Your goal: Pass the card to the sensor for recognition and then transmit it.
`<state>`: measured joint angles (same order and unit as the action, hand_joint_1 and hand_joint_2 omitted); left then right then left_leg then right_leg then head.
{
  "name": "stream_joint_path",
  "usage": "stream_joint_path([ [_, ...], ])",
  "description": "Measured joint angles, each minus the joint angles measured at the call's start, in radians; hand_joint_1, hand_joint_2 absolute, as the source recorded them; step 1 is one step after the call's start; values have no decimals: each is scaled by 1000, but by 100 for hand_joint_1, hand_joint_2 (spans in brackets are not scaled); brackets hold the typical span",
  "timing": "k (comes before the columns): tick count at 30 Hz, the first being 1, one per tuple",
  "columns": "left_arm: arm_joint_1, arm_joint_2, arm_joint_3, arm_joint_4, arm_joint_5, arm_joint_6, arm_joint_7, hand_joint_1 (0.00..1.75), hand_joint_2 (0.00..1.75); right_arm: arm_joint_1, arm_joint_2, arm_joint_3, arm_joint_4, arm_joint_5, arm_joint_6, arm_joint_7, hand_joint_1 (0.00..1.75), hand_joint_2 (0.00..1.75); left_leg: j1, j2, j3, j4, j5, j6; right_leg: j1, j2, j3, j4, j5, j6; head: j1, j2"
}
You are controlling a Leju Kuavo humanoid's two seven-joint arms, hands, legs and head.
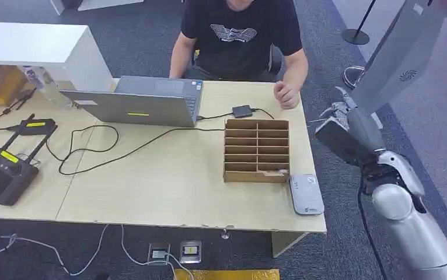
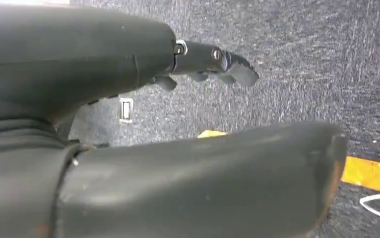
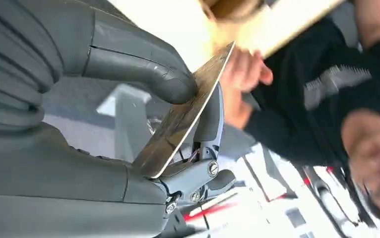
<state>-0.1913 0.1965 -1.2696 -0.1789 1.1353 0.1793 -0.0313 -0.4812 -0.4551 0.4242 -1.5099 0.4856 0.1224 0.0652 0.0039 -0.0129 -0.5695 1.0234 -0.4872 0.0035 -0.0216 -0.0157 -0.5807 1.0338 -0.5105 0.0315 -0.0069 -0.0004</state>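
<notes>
Off the right end of the table [image 1: 151, 192], over dark carpet [image 1: 384, 35], the right hand [image 1: 349, 131] is raised beside the table edge; thumb and fingers [image 3: 210, 119] are clamped on a thin card [image 3: 188, 111], seen edge-on in the right wrist view, its flat face glossy and dark; the card sticks out past the thumb tip toward a person's hand [image 3: 245, 69]; whether card and that hand touch, cannot tell.

On the table, near the right end: a wooden rack [image 1: 256, 150] of small slots, with a small pale item lying in its lowest right slot; just beside the rack's near right corner, a grey sensor pad [image 1: 306, 194] lying flat; the held card is well apart from the pad, off past the table edge.

Behind the rack, a small black box [image 1: 242, 111] with a cable running to an open laptop [image 1: 145, 102]; a person in a black shirt [image 1: 238, 35] sits at the far side, one fist [image 1: 287, 93] resting on the tabletop near the far right corner.

Left end of table: a black handheld controller [image 1: 2, 172] with antennas; loose black cables.

Left hand [image 2: 213, 62] hangs over carpet, fingers apart, holding nothing; yellow floor tape [image 2: 371, 173] beyond it.
</notes>
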Motion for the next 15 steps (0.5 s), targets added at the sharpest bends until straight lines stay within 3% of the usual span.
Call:
stream_joint_path([
  [9,0,-2,0,0,-19,-16,0,0,0,-31,23,-33,6,52,-7,-24,175,175,1,0,-1,0,0,0,1,0,0,0,0,0,0,0],
  [15,-4,0,0,0,-53,-43,0,0,0,-89,138,2,172,238,-68,-95,175,175,2,0,-1,0,0,-1,2,0,0,1,0,-1,0,0],
])
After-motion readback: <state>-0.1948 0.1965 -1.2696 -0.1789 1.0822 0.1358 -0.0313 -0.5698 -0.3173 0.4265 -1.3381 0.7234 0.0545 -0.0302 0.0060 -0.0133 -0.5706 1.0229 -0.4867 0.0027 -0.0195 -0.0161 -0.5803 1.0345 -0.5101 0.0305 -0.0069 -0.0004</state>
